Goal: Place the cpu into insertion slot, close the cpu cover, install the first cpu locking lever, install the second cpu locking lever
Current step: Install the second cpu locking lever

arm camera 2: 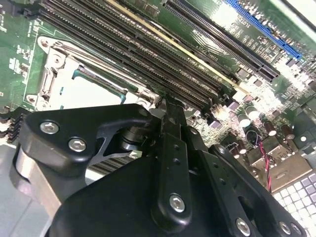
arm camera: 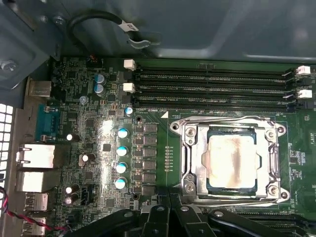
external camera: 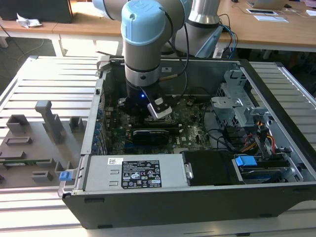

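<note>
The cpu [arm camera: 232,160] lies flat in its socket on the green motherboard, its dull silver top smeared. The silvery cpu cover [arm camera: 195,158] is folded down around it, the chip showing through its window. Thin wire locking levers run along two sides of the socket, one [arm camera: 227,118] by the memory slots and one [arm camera: 232,198] on the gripper's side. My gripper [arm camera: 169,197] is shut with nothing between its fingers, its tips just beside a corner of the socket. In the second wrist view the black fingers [arm camera 2: 168,128] meet next to the cover [arm camera 2: 49,79] and cpu [arm camera 2: 91,91].
The arm [external camera: 143,44] reaches down into an open computer case [external camera: 276,84]. Long black memory slots [arm camera: 212,86] run beside the socket. A power supply [external camera: 133,173], drive cage [external camera: 237,108] and cables [external camera: 256,138] crowd the case. Grey fixtures [external camera: 49,123] stand on the slatted table at the exterior view's left.
</note>
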Motion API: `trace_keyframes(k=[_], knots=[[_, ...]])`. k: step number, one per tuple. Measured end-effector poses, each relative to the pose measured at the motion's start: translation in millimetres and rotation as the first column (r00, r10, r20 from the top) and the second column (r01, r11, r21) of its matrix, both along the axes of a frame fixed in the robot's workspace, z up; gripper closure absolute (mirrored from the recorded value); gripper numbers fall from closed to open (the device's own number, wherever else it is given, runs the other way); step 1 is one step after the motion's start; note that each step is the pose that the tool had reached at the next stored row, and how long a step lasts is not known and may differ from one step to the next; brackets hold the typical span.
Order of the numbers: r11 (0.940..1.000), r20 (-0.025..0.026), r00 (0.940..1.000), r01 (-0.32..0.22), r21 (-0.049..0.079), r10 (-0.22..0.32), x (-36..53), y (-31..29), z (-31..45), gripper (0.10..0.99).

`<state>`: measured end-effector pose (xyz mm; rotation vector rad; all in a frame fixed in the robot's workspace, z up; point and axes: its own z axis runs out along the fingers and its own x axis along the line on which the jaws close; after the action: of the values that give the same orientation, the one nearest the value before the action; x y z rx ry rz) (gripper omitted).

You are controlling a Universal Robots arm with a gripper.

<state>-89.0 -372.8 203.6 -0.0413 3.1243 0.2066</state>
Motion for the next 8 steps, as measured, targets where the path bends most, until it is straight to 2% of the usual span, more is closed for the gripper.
trace_keyframes(k=[4, 6, 8], knots=[[1.0, 0.0003, 1.0, 0.0, 0.0, 0.0, 2.6, 3.6, 8.7, 0.98], [1.0, 0.0001, 1.0, 0.0, -0.002, 0.0, 4.5, 7.9, 11.2, 0.98], [0.9998, 0.0001, 1.0, 0.0, -0.018, 0.0, 10.0, 17.3, 12.1, 0.98]])
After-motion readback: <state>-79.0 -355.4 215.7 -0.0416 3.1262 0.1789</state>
